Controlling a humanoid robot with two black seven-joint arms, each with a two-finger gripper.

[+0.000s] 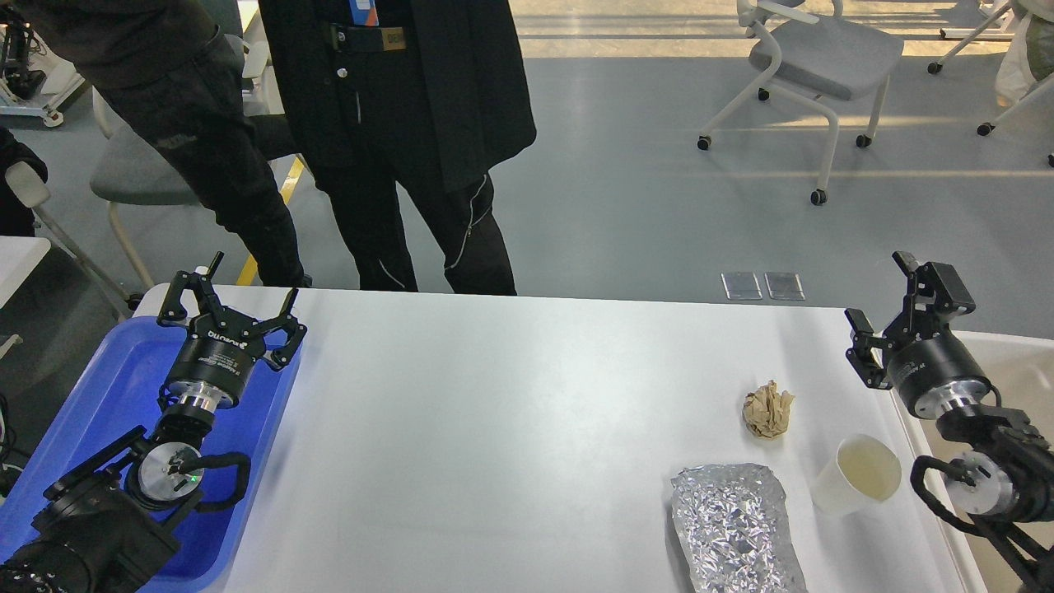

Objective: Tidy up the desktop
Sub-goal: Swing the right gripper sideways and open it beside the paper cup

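The white desktop (510,412) fills the middle of the head view. On its right part lie a crumpled brown paper ball (767,410), a crinkled sheet of silver foil (734,527) at the front edge, and a white paper cup (856,474) standing upright with its mouth up. My right gripper (897,309) is open and empty, above the table's right edge, right of the paper ball. My left gripper (232,306) is open and empty, over the far right rim of the blue tray (99,395).
A cream-white bin (1005,362) stands at the right, under my right arm. Two people in black (395,123) stand just behind the table's far edge. Office chairs (815,58) stand farther back on the grey floor.
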